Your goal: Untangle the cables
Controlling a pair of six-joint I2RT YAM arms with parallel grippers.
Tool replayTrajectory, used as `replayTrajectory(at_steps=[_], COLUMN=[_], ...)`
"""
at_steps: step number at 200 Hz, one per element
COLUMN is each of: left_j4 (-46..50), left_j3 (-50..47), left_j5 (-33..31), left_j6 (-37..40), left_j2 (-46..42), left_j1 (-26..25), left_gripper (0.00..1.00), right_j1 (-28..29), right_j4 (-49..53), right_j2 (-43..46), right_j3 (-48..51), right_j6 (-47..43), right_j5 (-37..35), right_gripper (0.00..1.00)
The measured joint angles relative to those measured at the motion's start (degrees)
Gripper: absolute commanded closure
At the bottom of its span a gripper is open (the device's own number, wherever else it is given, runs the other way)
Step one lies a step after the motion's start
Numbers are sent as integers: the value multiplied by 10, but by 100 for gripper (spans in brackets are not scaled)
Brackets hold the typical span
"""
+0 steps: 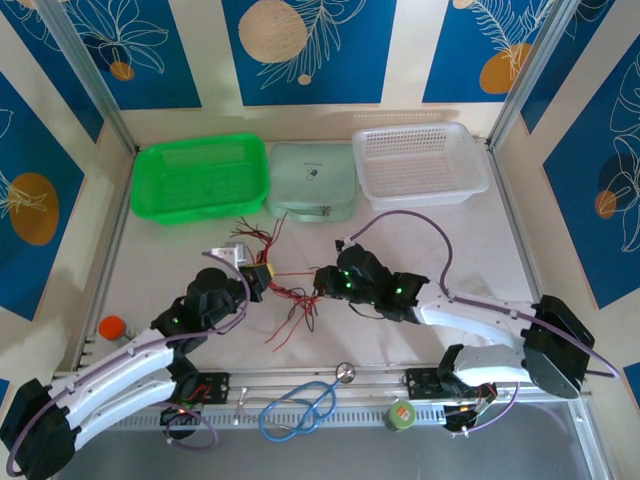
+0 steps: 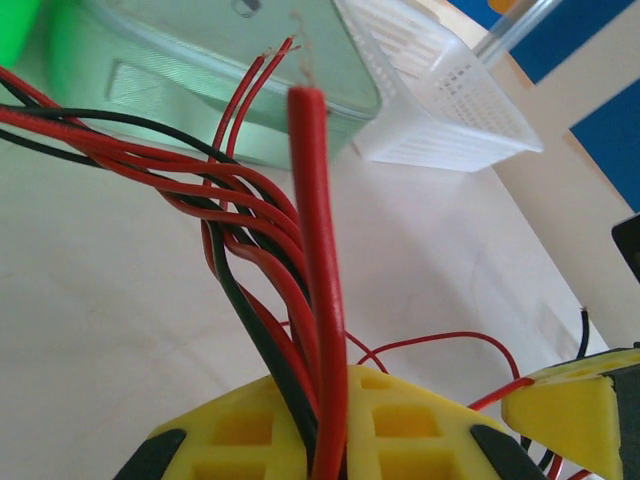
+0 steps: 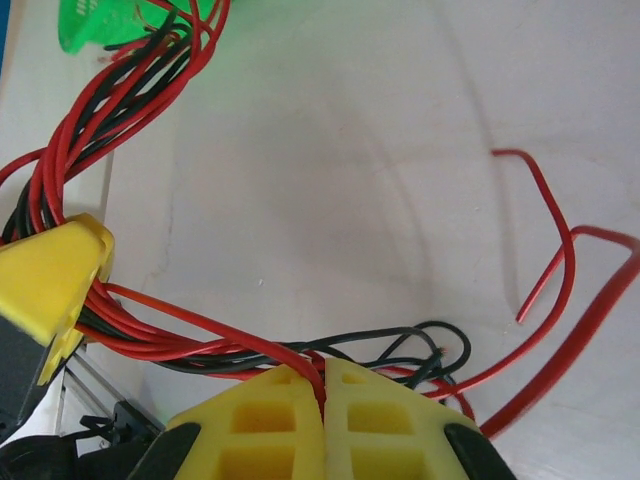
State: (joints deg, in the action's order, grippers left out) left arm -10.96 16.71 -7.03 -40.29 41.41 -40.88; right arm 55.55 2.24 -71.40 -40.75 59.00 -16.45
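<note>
Cables: the bunch of thin red and black cables (image 1: pixel 292 290) lies in the middle of the white worktop (image 1: pixel 480 250), strung between the two tools. Loose ends fan out towards the far side and towards the near side.
Left tool: the left tool (image 1: pixel 262 278) is clamped on the cables, just left of the bunch. In the left wrist view, red and black strands rise in a twisted bundle from between its yellow moulded pads (image 2: pixel 400 420).
Right tool: the right tool (image 3: pixel 323 385) is closed tight, with a red strand pinched between its yellow pads. It sits just right of the bunch, close to the left tool. More strands run from it across to the left tool's yellow finger.
Far side: a green plastic basket (image 1: pixel 200 178) on the left, a pale green lidded box (image 1: pixel 312 180) in the middle, a white perforated basket (image 1: pixel 420 163) on the right.
Near side: a blue stethoscope (image 1: pixel 300 405) on the rail between the arm bases, an orange-capped small bottle (image 1: pixel 112 327) on the left.
</note>
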Motion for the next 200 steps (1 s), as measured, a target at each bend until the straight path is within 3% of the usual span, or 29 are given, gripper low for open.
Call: replayTrajectory(at_steps=[52, 83, 118, 153, 169, 200], left_j4=[77, 112, 128, 133, 131, 92], left_j3=[-37, -39, -39, -37, -32, -10], left_j5=[-135, -180, -193, -196, -193, -158], left_j6=[-22, -37, -38, -33, -33, -28], left_j2=[-50, -44, -23, 2, 33, 148], left_j1=[23, 25, 26, 26, 26, 26], left_gripper=[63, 52, 51, 29, 23, 22], right_j1=[-7, -6, -4, -4, -4, -5], right_j4=[13, 21, 32, 79, 90, 99], right_j2=[-76, -115, -125, -79, -42, 2], right_j3=[-21, -47, -69, -66, -52, -3], right_j6=[-16, -27, -33, -17, 4, 55], right_j5=[-37, -47, -58, -95, -114, -138], right_gripper=[100, 100, 100, 100, 100, 100])
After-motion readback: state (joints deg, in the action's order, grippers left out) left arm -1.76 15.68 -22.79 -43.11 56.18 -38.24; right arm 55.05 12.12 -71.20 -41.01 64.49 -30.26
